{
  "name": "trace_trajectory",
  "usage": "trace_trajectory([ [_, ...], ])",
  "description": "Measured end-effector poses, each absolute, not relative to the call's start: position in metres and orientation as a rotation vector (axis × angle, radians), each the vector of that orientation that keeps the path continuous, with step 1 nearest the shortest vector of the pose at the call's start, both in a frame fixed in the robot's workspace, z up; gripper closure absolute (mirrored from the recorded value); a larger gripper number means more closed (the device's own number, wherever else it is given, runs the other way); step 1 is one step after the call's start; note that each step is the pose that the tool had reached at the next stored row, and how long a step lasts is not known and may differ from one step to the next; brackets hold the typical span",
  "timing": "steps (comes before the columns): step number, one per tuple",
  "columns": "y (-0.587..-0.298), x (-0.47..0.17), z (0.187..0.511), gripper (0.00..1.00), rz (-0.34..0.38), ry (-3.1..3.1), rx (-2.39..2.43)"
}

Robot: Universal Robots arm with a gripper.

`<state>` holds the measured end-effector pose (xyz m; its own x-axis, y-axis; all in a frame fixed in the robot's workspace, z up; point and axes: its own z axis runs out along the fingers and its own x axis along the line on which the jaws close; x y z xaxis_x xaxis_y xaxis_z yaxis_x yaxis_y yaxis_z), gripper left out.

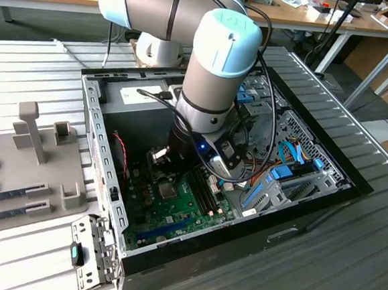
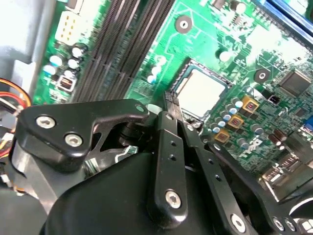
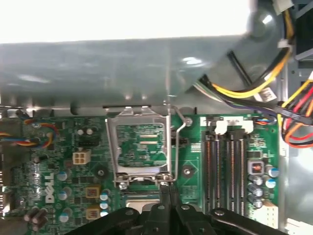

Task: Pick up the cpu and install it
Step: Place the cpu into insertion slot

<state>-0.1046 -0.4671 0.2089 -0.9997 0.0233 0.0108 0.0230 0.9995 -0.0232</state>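
right now my end effector (image 2: pixel 172 105) hangs low inside the open computer case (image 1: pixel 311 194), its two black fingers (image 2: pixel 168 147) drawn together until the tips meet, with nothing pinched between them. in the second wrist view the tips sit just at the edge of the cpu (image 2: pixel 200 92), which lies flat in its socket on the green motherboard (image 2: pixel 205 39), silver-grey top facing up; whether the tips actually touch it, i cannot tell. in the first wrist view the same fingers (image 3: pixel 166 205) point at the near edge of the socket, where the metal load plate (image 3: pixel 141 147) stands swung up and open, with its thin wire lever (image 3: pixel 178 132) raised beside it. just past the socket run the long black memory slots (image 3: pixel 227 166), and beyond those a bundle of yellow, red and black cables (image 3: pixel 274 83) drapes across the grey case wall.

in the exterior view my arm (image 1: pixel 216 73) reaches down into the case over the motherboard (image 1: pixel 175 207). blue drive brackets (image 1: pixel 282 175) sit toward the exterior view's right. the case rests on a grey slatted bench (image 1: pixel 347 251), and on the exterior view's left a grey fixture tray (image 1: pixel 37 173) holds long memory sticks (image 1: pixel 12 191) well apart from the case.
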Motion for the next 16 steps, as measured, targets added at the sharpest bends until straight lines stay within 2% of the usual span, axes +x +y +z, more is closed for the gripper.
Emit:
trace_trajectory([
  [16, -0.467, -0.09, 0.237, 0.89, 0.034, -3.126, -0.036],
])
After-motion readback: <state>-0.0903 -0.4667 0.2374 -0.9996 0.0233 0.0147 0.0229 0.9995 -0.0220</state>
